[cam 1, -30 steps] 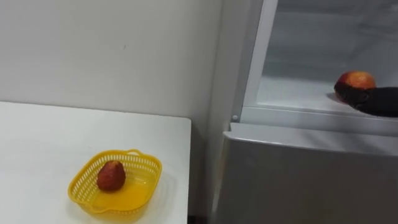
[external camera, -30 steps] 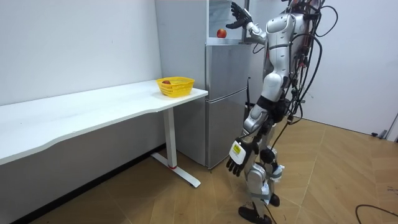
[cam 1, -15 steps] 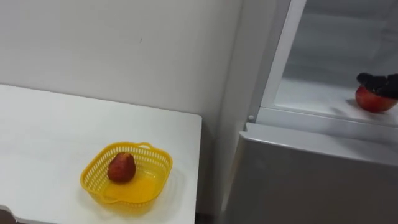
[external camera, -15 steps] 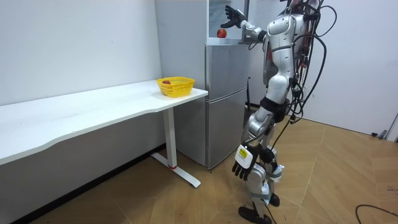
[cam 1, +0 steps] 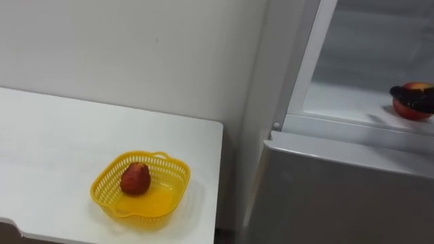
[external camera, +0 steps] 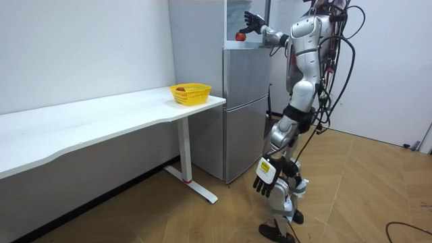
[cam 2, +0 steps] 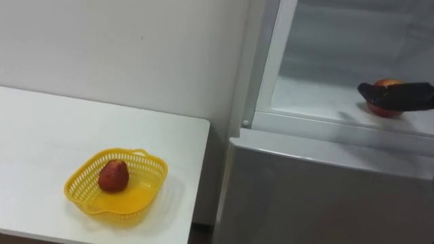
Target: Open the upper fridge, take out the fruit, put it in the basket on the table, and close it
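A red and yellow fruit [cam 1: 415, 87] lies on the white shelf [cam 1: 339, 102] of the open upper fridge compartment, near its front edge. My right hand [cam 1: 425, 99] reaches in from the right, and its dark fingers [cam 2: 400, 95] lie straight across the front of the fruit. The room view has me standing upright before the fridge, right hand [external camera: 253, 21] raised with spread fingers just above the fruit [external camera: 239, 36]. My left hand [external camera: 265, 177] hangs open by my thigh.
A yellow basket [cam 1: 178, 177] holding another red fruit [cam 1: 135, 178] sits near the right end of the white table [cam 1: 54, 149], left of the fridge. The shut lower fridge door [cam 1: 339, 196] is below the shelf. A white wall runs behind the table.
The camera has shifted a little. My right hand's fingers have dropped from the top of the fruit to lie across its front. The fruit stays on the shelf.
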You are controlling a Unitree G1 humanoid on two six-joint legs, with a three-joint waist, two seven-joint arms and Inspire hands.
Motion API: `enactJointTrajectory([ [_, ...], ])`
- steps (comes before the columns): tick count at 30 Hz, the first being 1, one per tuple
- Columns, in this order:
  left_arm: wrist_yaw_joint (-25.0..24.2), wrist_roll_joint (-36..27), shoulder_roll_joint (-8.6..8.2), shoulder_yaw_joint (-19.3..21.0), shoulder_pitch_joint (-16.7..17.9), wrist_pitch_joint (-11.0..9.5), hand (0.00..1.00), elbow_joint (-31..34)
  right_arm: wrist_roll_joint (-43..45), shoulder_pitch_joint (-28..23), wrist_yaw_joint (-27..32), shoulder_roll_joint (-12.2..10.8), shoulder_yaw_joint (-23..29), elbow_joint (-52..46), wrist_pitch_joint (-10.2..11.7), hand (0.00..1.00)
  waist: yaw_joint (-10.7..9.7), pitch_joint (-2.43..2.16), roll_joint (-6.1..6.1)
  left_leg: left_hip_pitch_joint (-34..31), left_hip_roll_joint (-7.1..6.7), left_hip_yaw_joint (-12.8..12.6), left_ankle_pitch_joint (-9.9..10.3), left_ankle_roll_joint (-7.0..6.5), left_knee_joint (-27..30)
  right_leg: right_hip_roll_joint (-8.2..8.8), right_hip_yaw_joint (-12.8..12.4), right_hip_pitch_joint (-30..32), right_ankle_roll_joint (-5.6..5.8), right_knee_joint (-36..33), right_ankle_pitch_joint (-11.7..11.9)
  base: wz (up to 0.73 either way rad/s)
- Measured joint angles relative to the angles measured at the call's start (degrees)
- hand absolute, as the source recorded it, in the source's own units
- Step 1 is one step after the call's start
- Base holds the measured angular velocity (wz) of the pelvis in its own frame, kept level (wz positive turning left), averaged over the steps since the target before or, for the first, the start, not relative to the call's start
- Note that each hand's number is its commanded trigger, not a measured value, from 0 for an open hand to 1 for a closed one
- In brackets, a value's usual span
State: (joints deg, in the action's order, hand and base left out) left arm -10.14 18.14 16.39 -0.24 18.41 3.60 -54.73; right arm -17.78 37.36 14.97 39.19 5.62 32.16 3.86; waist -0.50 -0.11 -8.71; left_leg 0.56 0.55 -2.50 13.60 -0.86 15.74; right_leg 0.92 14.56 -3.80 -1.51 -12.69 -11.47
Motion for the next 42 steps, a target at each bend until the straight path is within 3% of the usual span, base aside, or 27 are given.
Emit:
enactJointTrajectory([
  [8, 0.12, 0.03, 0.19, -0.01, -0.25, 0.33, 0.00, 0.26, -2.74, 0.02, 0.03, 0.48, -0.67, 5.81, -0.23, 0.00, 0.75, 0.18, 0.98, -1.06, 0.14, 0.19, -0.04, 0.00, -0.06, 0.10, 0.61, 0.97, 0.00, 0.05, 0.00, 0.01],
  [18, 0.96, 0.10, 0.16, -0.09, -0.28, 1.44, 0.00, -0.14, -2.34, 2.13, -1.12, 0.55, -2.16, 10.34, -0.13, 0.00, 0.77, 0.20, 1.16, -0.99, 0.08, 0.37, -0.07, 0.05, -0.24, 0.19, 1.19, 0.89, 0.00, 0.05, 0.00, 0.00],
  [26, 1.01, 0.10, 0.02, -0.73, 0.04, 1.42, 0.00, -0.15, -2.14, 2.15, -1.53, 0.55, -2.16, 10.45, 0.60, 0.00, 1.06, 0.53, 1.65, -0.97, 0.03, 0.41, -0.08, 0.07, -0.21, 0.19, 1.33, 0.79, 0.00, 0.00, 0.00, 0.00],
  [42, 1.08, -0.01, 0.14, -2.31, -0.09, 1.30, 0.00, -0.08, -3.64, 2.69, -4.82, 0.89, -3.73, 13.82, 2.72, 0.00, 1.11, 0.39, 1.15, -0.69, 0.15, 0.39, -0.26, 0.05, -0.32, 0.68, 1.27, 0.82, 0.00, 0.00, 0.00, 0.00],
])
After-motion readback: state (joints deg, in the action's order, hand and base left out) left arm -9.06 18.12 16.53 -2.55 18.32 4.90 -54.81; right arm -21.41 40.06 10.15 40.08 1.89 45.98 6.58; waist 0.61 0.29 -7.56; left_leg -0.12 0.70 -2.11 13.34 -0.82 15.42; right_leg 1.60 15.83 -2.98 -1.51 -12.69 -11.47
